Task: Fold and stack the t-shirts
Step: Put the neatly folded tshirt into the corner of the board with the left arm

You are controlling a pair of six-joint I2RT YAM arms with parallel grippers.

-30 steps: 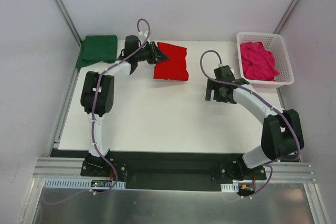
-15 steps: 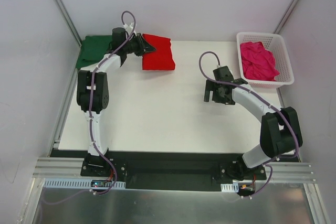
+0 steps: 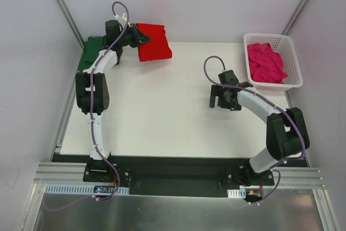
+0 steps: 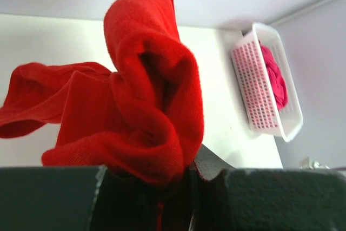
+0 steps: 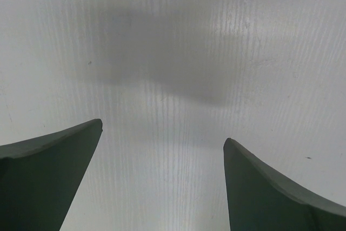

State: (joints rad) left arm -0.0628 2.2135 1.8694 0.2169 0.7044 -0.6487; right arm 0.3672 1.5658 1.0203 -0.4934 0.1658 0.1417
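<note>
My left gripper (image 3: pixel 136 37) is shut on the left edge of the folded bright red t-shirt (image 3: pixel 154 41), which hangs lifted over the table's far left. In the left wrist view the red t-shirt (image 4: pixel 140 96) bunches between the jaws. The dark green t-shirt (image 3: pixel 91 51) lies folded at the far left corner, partly hidden behind the left arm. The magenta-pink t-shirt (image 3: pixel 265 62) sits crumpled in the white basket (image 3: pixel 292 82). My right gripper (image 3: pixel 219 102) hovers open over bare table right of centre, its fingers (image 5: pixel 48 182) wide apart with nothing between them.
The white table (image 3: pixel 162 117) ends at a metal rail on the left and at the cell walls behind. The basket (image 4: pixel 259 96) stands at the far right corner.
My left arm has carried the red t-shirt up and to the left, toward the green one. The right gripper has barely moved and stayed open.
</note>
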